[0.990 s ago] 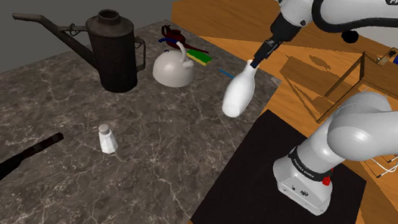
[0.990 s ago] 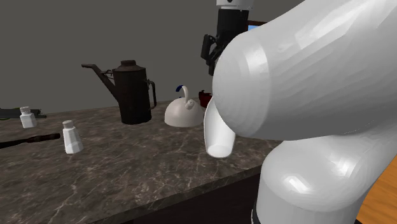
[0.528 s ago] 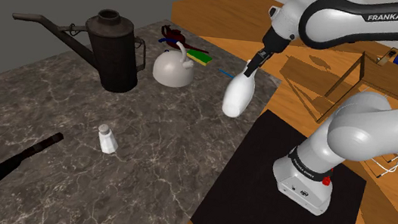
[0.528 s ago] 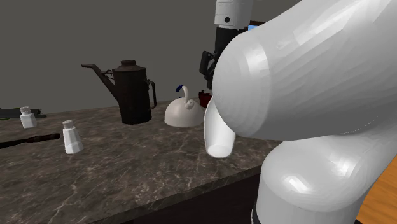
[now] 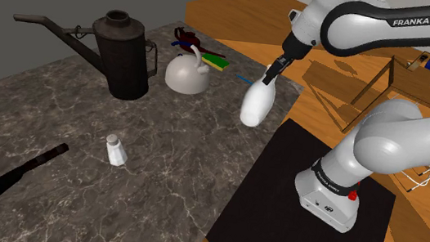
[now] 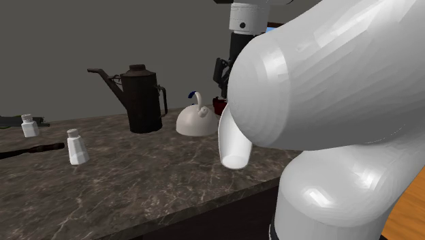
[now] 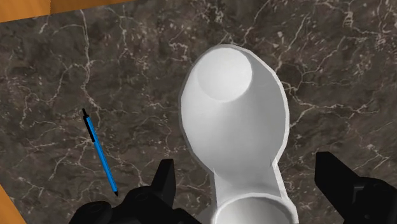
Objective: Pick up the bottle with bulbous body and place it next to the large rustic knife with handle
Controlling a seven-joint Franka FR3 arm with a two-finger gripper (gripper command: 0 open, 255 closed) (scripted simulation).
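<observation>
White bulbous bottle (image 5: 256, 104) stands upright — black gripper (image 7: 245, 165) straddles its neck, fingers (image 7: 167, 186) wide, not touching; in the shoulder view, dark knife (image 5: 1, 182) lies far off at eight o'clock.

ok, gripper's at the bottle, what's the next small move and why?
Probably close the gripper on the neck of the white bottle. In the wrist view the fingers stand apart on either side of the neck with gaps showing, so it looks not yet held. Lift only after that.
</observation>
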